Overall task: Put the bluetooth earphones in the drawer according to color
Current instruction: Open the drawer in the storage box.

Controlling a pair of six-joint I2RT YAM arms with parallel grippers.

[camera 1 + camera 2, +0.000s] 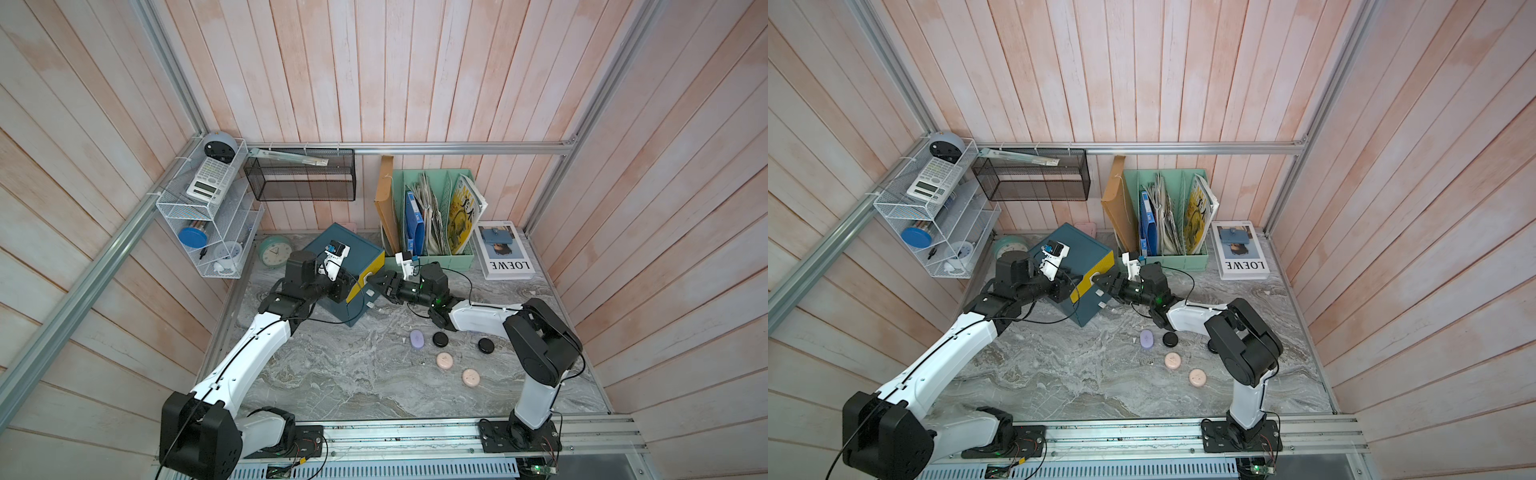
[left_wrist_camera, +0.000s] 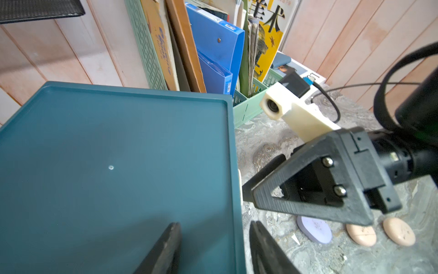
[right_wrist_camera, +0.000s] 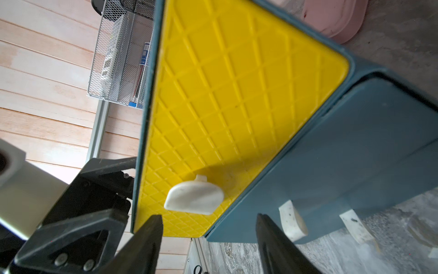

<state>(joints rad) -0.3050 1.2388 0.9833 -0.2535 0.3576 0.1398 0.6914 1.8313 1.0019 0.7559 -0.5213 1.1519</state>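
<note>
The drawer (image 1: 351, 253) is a dark teal chest with a yellow top front (image 3: 237, 95) and two teal fronts below, all pushed in. My left gripper (image 2: 213, 239) is open, one finger over the chest's top and one past its front edge. Just in front of the yellow drawer's white tab handle (image 3: 194, 198), my right gripper (image 3: 209, 227) stands open and not touching it. On the table lie several bluetooth earphones: a lilac one (image 1: 417, 338), two black ones (image 1: 440, 339) (image 1: 486, 345) and two pale pink ones (image 1: 444, 360) (image 1: 471, 377).
A mint-green file rack (image 1: 432, 212) with folders stands just right of the chest, with a LOEWE book (image 1: 505, 249) to its right. A green clock (image 1: 275, 250) sits left of the chest. A white wire shelf (image 1: 208, 208) and a black mesh basket (image 1: 301, 174) hang on the walls.
</note>
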